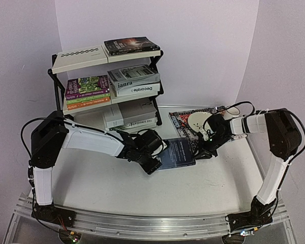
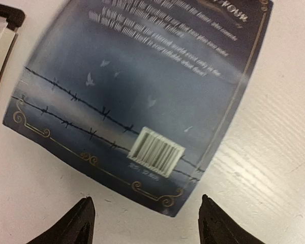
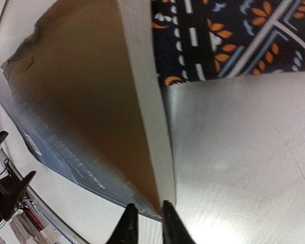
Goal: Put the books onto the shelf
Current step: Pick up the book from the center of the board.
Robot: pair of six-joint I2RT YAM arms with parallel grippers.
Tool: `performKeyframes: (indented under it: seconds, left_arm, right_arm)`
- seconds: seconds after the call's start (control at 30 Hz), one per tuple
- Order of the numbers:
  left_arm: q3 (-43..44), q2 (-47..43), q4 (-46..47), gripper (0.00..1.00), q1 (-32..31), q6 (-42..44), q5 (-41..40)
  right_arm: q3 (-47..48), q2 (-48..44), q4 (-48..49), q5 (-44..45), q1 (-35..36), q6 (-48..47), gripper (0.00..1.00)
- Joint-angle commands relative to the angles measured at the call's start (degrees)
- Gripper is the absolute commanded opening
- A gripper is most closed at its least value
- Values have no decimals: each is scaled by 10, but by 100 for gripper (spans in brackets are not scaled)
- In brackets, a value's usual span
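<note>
left end effector (image 2: 145, 206) wide | dark blue book (image 2: 142, 86) just ahead, barcode corner nearest | right end effector (image 3: 146, 213) pinches opposite edge

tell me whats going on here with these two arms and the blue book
The right hand pinches one edge of the dark blue book, which lies on the table. The left hand hangs open just short of the book's other side, not touching it. Several other books lie stacked on the shelf behind.
</note>
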Motion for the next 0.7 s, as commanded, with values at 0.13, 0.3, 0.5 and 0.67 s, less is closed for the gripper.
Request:
performKeyframes:
  seconds: [0.13, 0.3, 0.5, 0.67]
  left_arm:
    - [15, -11, 42, 69, 29, -57, 38]
    - [13, 18, 43, 50, 48, -84, 59]
    - [12, 41, 51, 41, 66, -96, 104]
    - [25, 73, 60, 31, 69, -90, 120]
  right_arm:
    - [8, 18, 25, -62, -15, 7, 52]
    - [11, 54, 41, -82, -20, 12, 61]
    - [-10, 78, 92, -120, -31, 28, 62]
    - [-10, 96, 112, -139, -32, 29, 63]
